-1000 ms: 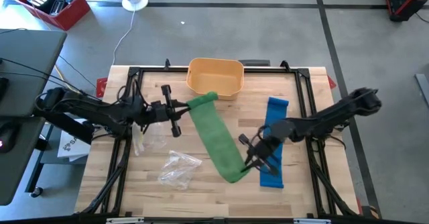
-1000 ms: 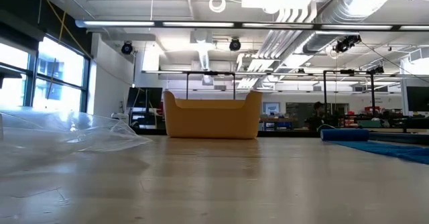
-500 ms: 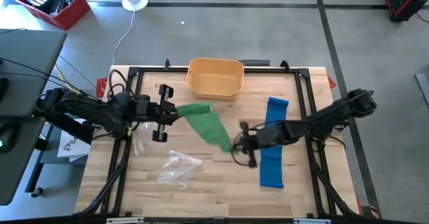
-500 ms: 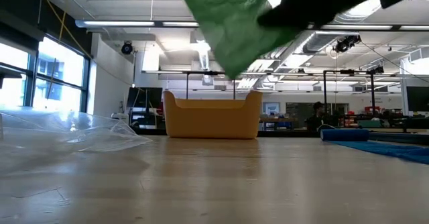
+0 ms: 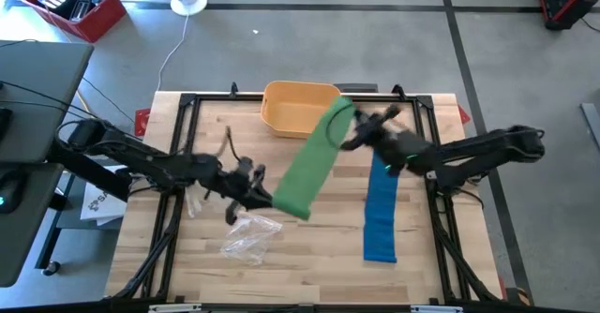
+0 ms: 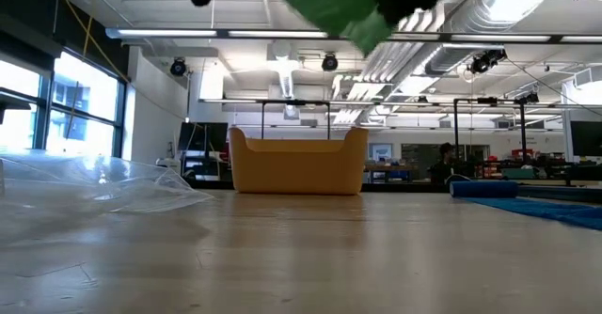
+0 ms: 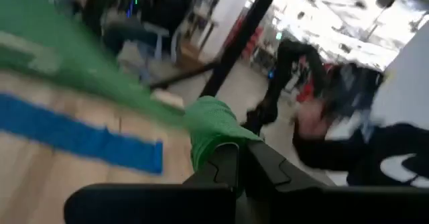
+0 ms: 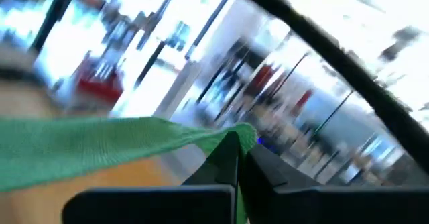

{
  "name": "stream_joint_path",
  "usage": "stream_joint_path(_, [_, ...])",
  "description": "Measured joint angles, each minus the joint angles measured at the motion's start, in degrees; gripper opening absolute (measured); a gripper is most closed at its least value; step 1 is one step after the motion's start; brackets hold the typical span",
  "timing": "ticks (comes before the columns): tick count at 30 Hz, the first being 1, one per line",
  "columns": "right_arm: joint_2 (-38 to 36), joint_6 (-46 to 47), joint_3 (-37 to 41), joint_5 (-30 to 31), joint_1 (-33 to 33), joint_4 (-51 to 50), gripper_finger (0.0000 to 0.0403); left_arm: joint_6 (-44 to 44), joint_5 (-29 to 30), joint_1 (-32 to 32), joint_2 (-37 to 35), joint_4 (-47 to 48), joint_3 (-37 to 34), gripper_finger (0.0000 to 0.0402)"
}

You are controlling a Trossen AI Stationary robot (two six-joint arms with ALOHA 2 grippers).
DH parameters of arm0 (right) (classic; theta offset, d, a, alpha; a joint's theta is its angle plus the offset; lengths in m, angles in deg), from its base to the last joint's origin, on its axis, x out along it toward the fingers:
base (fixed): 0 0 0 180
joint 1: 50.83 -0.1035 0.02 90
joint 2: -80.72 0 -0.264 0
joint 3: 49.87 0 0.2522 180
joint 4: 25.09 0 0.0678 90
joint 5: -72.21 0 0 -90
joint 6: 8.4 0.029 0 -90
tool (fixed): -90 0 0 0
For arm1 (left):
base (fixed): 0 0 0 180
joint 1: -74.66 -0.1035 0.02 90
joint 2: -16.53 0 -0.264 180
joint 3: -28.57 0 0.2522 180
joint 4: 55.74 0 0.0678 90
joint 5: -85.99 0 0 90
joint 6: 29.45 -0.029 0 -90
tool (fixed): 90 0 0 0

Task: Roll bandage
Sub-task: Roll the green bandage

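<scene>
1. High view first: both grippers are pinched tight on the green bandage [image 5: 312, 161], one at each end. The left gripper [image 5: 265, 197] has the lower end, over the middle of the table [image 5: 309, 252], just above the crumpled clear plastic bag [image 5: 249, 234]. The right gripper [image 5: 349, 128] has the upper end, right beside the yellow bin [image 5: 300, 106].
2. Left wrist view backs that up: the dark fingers [image 7: 234, 167] are closed with a bunched wad of green cloth [image 7: 209, 130] sticking out between them. Right wrist view is the same deal, with the fingers [image 8: 228, 162] together and the green strip [image 8: 100, 150] running away from the tips.
3. The bandage is lifted off the wood and pulled out into one flat band between the two arms. Its long axis runs diagonally, from the near-left end at the left gripper up to the far-right end by the bin.
4. A blue bandage [image 5: 381, 205] lies flat on the table's right side, long axis running front to back, well apart from the green one's lower end. Its far end sits under the right arm.
5. Hard-to-see stuff: the low view only catches a corner of green cloth [image 6: 331, 4] and dark arm bits cut off at the top edge, so there's no grip detail there. Both wrist views are badly smeared, and the room behind is mush. In the high view the fingertips themselves are too small to pick out.
</scene>
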Motion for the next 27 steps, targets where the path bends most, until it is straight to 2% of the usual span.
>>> stream_joint_path(2, [-4.4,-9.6,-0.1,-4.9,-1.6,5.5,0.0000,0.1,-0.1,0.4,2.1,0.3,0.0,0.0001])
stream_joint_path(5, [-9.9,-22.6,-2.6,-13.4,-6.7,5.2,0.0000,1.1,-0.2,0.1,3.7,4.1,0.0,0.0001])
stream_joint_path(9, [-12.1,-28.5,-11.4,-15.2,-14.0,1.3,0.0000,1.6,0.3,-1.1,4.7,10.5,0.0,0.0001])
stream_joint_path(13, [-10.5,-25.8,-21.9,-19.8,-19.4,-14.3,0.0000,1.6,1.4,-2.7,4.8,14.7,0.1,0.0001])
stream_joint_path(17, [-6.7,-19.2,-30.4,-24.8,-23.0,-26.1,0.0000,-0.3,6.3,-4.3,4.8,15.5,0.1,0.0001])
stream_joint_path(24, [-1.9,-15.6,-35.7,-28.1,-30.4,-31.0,0.0000,-7.4,16.3,-8.4,3.0,19.3,0.1,0.0001])
stream_joint_path(27, [-0.6,-16.1,-36.5,-29.1,-34.1,-30.7,0.0000,-11.0,17.0,-12.1,1.3,20.9,0.0,0.0001])
